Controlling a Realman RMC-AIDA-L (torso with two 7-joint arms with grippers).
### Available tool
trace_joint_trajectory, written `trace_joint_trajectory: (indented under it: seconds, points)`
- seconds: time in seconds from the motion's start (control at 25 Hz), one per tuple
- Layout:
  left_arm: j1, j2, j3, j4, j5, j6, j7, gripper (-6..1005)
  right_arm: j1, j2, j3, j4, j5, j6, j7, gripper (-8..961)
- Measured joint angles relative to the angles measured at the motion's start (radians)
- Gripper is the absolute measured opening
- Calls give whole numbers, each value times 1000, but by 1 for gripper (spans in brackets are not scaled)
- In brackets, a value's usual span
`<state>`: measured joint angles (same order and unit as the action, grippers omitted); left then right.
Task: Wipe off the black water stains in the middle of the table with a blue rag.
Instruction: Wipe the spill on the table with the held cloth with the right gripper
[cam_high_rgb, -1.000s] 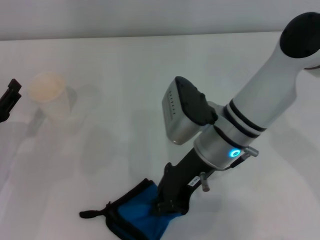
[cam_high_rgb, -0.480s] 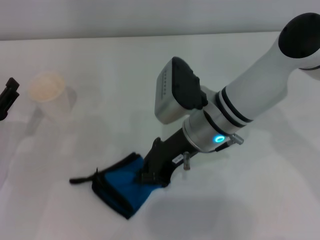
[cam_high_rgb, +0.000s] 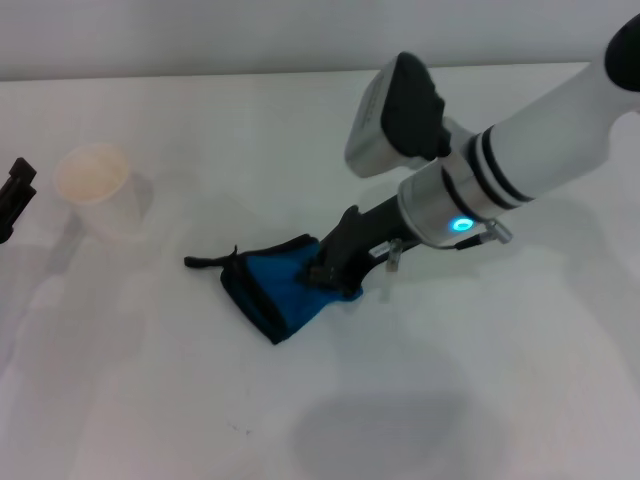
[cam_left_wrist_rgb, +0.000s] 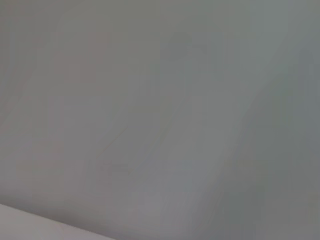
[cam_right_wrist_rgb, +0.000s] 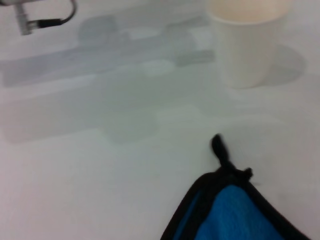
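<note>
The blue rag (cam_high_rgb: 272, 284), bunched, with black edging and a loop pointing toward the cup, lies on the white table (cam_high_rgb: 200, 400) near its middle. My right gripper (cam_high_rgb: 327, 272) presses down on the rag's right end, shut on the cloth. In the right wrist view the blue rag (cam_right_wrist_rgb: 234, 216) and its black loop (cam_right_wrist_rgb: 219, 147) show against bare white tabletop. A few small dark marks show on the table in front of the rag; the rest of the table around the rag looks white. My left gripper (cam_high_rgb: 14, 195) sits parked at the far left edge.
A white paper cup (cam_high_rgb: 96, 187) stands at the left, beyond the rag's loop; the right wrist view shows the cup (cam_right_wrist_rgb: 247, 42) too. The left wrist view holds only plain grey-white surface. The table's back edge meets a wall.
My right gripper has dragged the blue rag away from the near edge toward the table's middle, first a little left, then right. The left gripper and the cup have not moved.
</note>
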<state>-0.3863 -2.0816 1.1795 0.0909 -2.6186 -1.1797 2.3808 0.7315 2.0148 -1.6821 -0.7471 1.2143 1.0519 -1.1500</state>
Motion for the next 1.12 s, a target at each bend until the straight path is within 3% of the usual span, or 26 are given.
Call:
trace_joint_trajectory:
  seconds: [0.2,0.48,0.72,0.92,1.12]
  points:
    - [2,0,0,0,0,0,0,859,-6,4,10,0,-8,54,-6,61]
    - [3,-2,0,-2,0,0,-1,860,-4,13,-224,-11,133,53,-2,61]
    - [2,-2,0,-5,0,0,-2,860,-3,13,-317,-12,206,89,-6,61]
    - [-1,-2,0,-7,0,-1,-2,859,-5,13,-339,-12,217,152,-10,59]
    - [-5,-2,0,-7,0,-2,-2,860,-10,13,-339,-12,242,107,-33,56]
